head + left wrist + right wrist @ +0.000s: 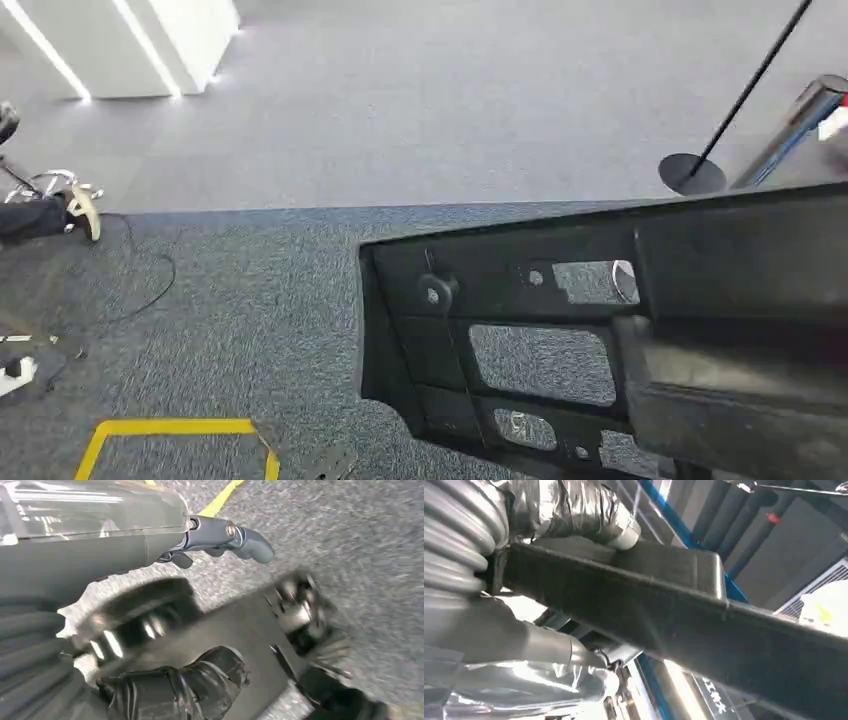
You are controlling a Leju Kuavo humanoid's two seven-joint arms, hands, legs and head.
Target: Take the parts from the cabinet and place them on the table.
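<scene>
1. The right robot hand [549, 555] grips the black part [620, 330] by its edge, carrying it above the carpet [230, 310].
2. The left robot hand [220, 535] hangs spread, holding nothing.
3. Risk: held one-handed, the long part could tilt, slip or snag the stand [700, 165].
</scene>
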